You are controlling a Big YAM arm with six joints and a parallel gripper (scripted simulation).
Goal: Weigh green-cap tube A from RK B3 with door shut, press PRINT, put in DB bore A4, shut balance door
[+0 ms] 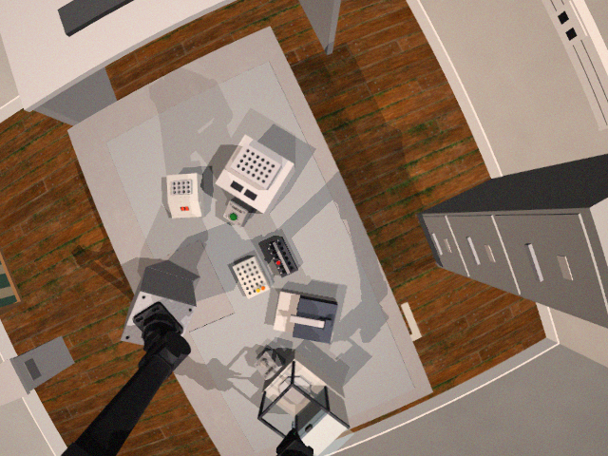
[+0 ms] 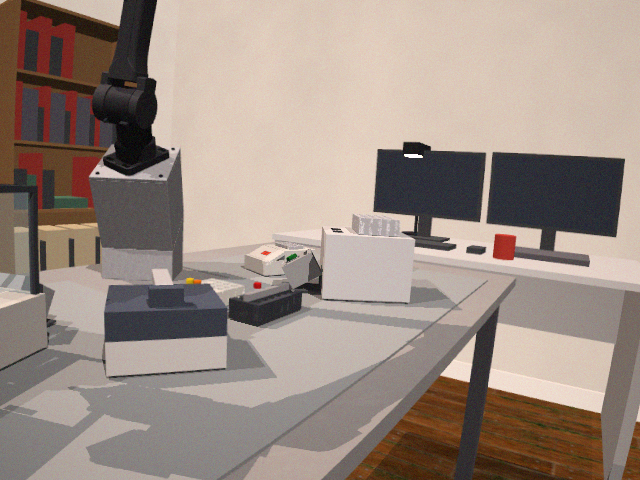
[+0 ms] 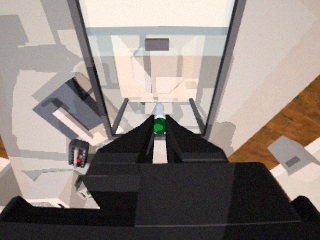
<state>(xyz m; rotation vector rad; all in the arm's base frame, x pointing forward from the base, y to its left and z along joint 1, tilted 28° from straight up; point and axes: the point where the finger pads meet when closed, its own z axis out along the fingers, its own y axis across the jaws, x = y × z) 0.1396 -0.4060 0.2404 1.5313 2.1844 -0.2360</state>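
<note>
My gripper point(image 1: 294, 431) point(image 3: 159, 120) is shut on tube A point(image 3: 159, 127), gripping it by the green cap; its clear body points away from the wrist camera. In the wrist view they are at the near edge of the open top of the balance's glass box. Their height above the pan cannot be told. The balance point(image 1: 326, 434) point(image 2: 20, 325) has its door open, slid back, with the dark handle point(image 1: 308, 427) point(image 3: 157, 44) far from the near edge. The PRINT key is not discernible. The dry block point(image 1: 171, 211) point(image 2: 273, 266) has a red display; bore A4 is too small to judge.
The white rack point(image 1: 237, 272) holds yellow and orange caps. The dark magnet block point(image 1: 292, 265) point(image 2: 266, 310) has one red cap. The spectrophotometer point(image 1: 316, 331) point(image 2: 165, 356) point(image 3: 75, 105) stands beside the balance. The large white mixer point(image 1: 272, 196) point(image 2: 367, 268) has a green key in front.
</note>
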